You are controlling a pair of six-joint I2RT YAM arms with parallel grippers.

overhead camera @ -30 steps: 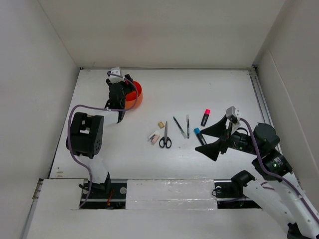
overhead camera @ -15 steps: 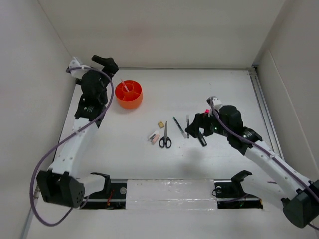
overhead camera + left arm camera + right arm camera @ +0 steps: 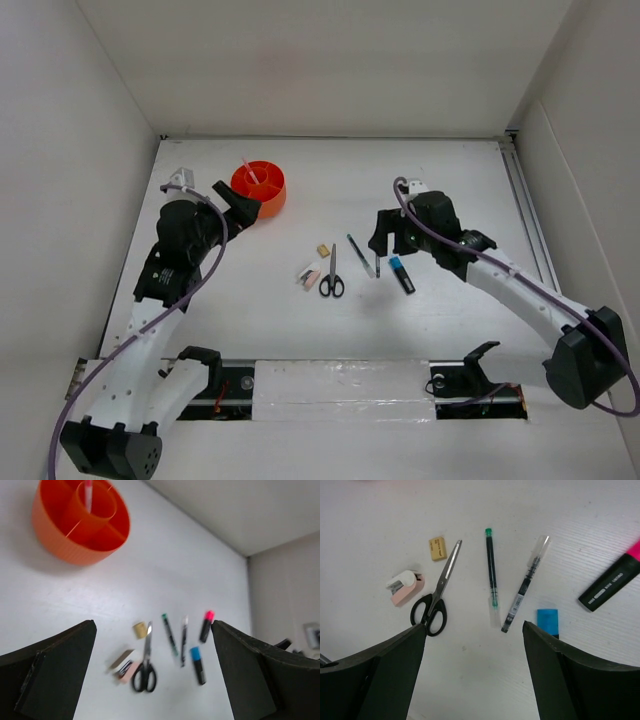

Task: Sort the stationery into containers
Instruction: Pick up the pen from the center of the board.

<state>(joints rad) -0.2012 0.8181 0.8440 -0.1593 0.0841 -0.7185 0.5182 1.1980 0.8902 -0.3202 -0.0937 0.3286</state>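
Now: right gripper [image 3: 474, 630] spread wide, empty, over slim dark green-tipped pen [image 3: 492, 575] lying flat between black-handled scissors [image 3: 437, 597] and second slim pen [image 3: 525, 587]. Straddle one barrel only; round orange plastic tub [image 3: 268, 206] far left.

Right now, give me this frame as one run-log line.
left gripper: open, empty, beside orange tub | pink pen: in tub's centre cup | right gripper: open, empty, over slim pens | scissors, erasers, markers: on table

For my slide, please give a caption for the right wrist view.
Open right gripper hovering over scissors, two slim pens, erasers and markers on the table.
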